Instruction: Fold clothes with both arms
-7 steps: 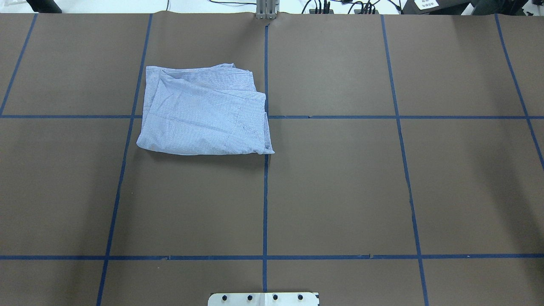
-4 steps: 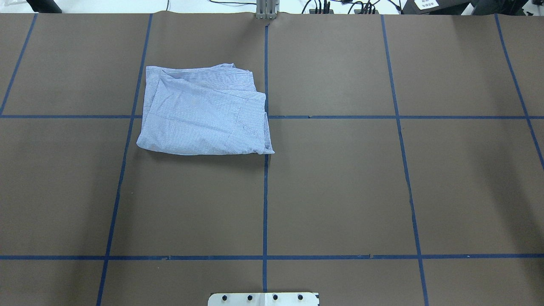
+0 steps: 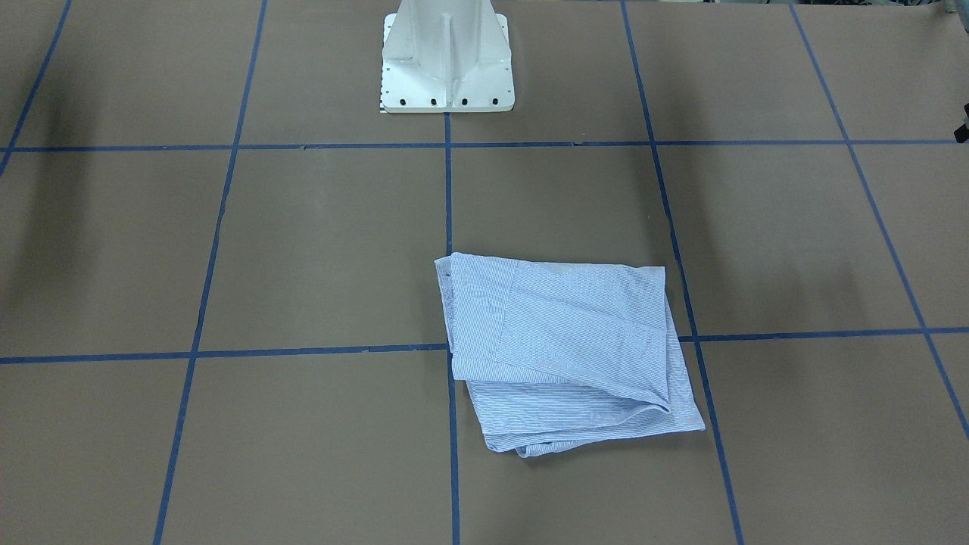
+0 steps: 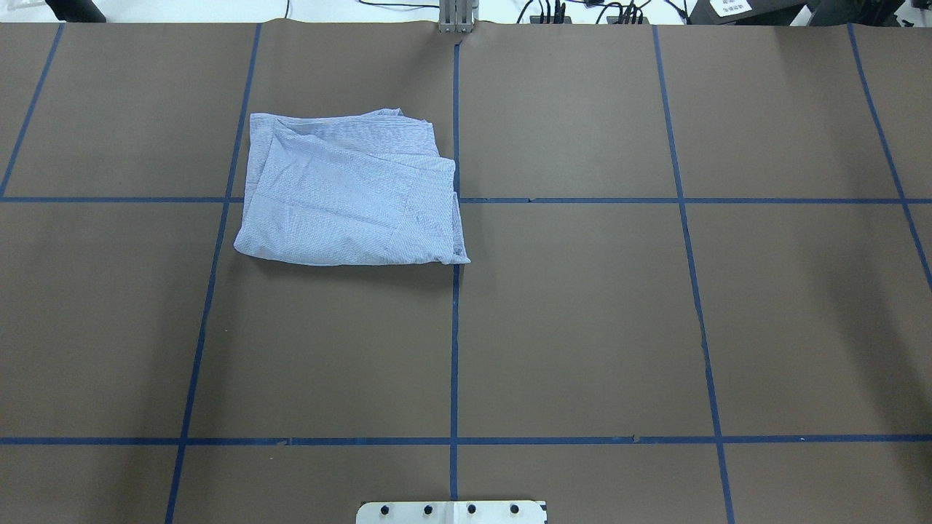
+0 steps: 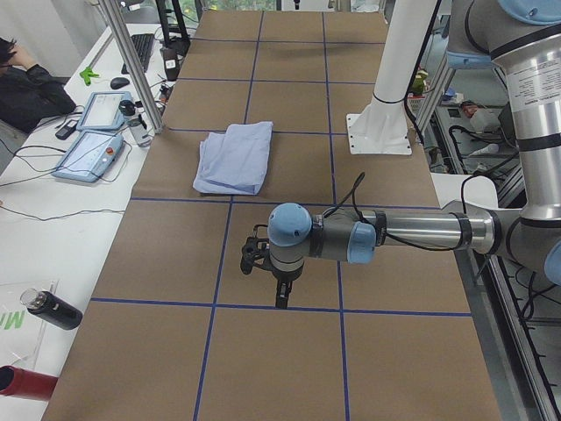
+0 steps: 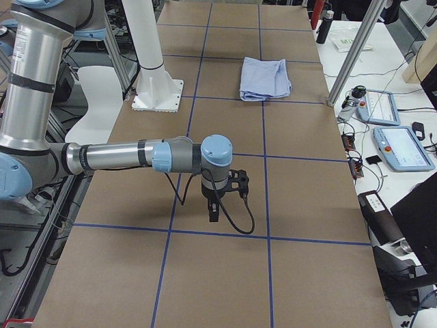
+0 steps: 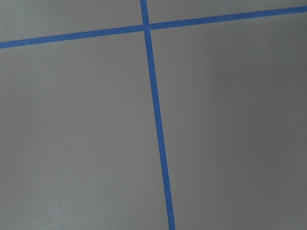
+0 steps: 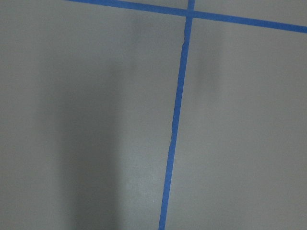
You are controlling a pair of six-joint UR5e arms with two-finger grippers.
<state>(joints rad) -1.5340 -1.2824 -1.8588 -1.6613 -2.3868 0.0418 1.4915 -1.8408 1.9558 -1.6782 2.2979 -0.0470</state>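
Shirt (image 4: 349,193): light blue, fine white stripes throughout. Table cover (image 4: 582,327): plain matte brown, crossed by blue tape lines (image 4: 454,349) forming square grid. Pedestal base (image 3: 447,57): white, row of dark bolt heads along edge. Left arm (image 5: 412,232): silver-grey tubes, light-blue joint caps, black cable. Right arm (image 6: 109,156): same silver-grey, light-blue caps. Left gripper (image 5: 280,296) and right gripper (image 6: 214,210): black. Both wrist views: brown cover, blue tape cross.

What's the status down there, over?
Left fingers, right fingers: hanging clear of shirt, open or shut unclear. Shirt folded, flat on table. Nothing seen blocking it.
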